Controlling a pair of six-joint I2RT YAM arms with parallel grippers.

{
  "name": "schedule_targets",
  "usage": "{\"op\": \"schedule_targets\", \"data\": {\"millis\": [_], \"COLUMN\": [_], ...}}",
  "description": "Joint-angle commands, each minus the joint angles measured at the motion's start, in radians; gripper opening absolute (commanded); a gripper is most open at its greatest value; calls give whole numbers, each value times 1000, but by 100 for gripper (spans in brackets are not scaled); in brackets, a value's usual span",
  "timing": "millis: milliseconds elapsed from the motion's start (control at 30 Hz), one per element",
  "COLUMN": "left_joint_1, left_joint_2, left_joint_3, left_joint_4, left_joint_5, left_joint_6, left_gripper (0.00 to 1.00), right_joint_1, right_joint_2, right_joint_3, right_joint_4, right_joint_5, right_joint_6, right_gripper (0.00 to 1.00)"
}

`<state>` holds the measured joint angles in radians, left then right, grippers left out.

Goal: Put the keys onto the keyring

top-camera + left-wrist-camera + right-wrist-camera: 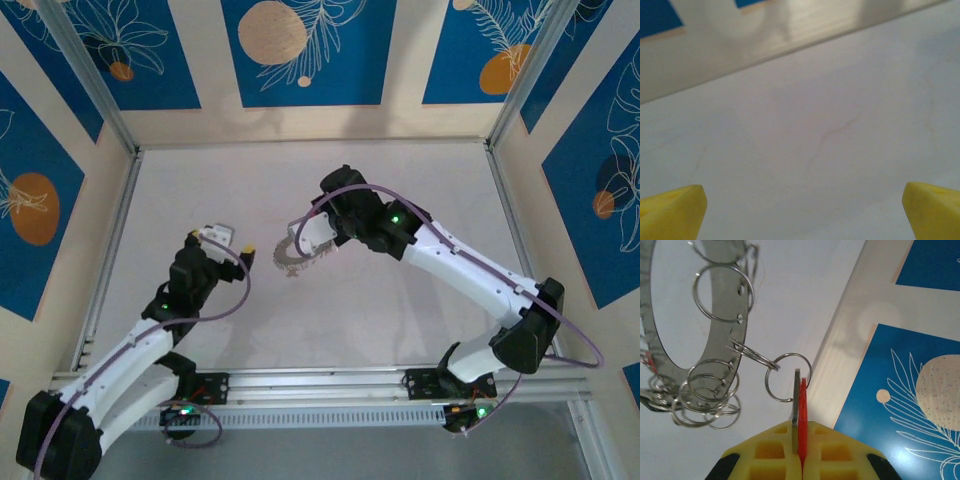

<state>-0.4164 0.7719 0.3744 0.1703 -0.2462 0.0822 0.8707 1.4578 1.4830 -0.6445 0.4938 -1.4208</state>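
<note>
Near table [420, 190] centre: keyring [293, 262], w/ R gripper [303, 240] right over it. L gripper [222, 244] just left of keyring, apart. Key [800, 400] sits betw. R gripper's fingers, linked via small rings [772, 365] to keyring band on its left.

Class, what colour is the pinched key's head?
Red; the key shows best in the right wrist view.

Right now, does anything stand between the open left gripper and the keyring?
Nothing visible does. In the top view, bare table lies between the left gripper and the keyring. The right gripper, shut on a key, is on the keyring's far side.
</note>
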Motion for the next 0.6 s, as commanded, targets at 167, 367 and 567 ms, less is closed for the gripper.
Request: {"op": "schedule_targets", "data": {"millis": [167,367,567], "left_joint_1": [27,33,34], "left_joint_2": [-119,-105,-102], "left_joint_3": [-69,-73,-80], "left_joint_4": [-10,-3,-1], "left_joint_5": [-163,-167,-177], "left_joint_6": [-23,-25,-26], "left_gripper": [99,100,100], "right_joint_1": [7,17,8], "right_joint_2": [32,54,92], "right_joint_3": [27,12,3], "right_joint_4": [22,19,30], "right_joint_5": [-8,-32,-68], "right_joint_6": [55,82,112], "right_gripper": [0,0,0]}}
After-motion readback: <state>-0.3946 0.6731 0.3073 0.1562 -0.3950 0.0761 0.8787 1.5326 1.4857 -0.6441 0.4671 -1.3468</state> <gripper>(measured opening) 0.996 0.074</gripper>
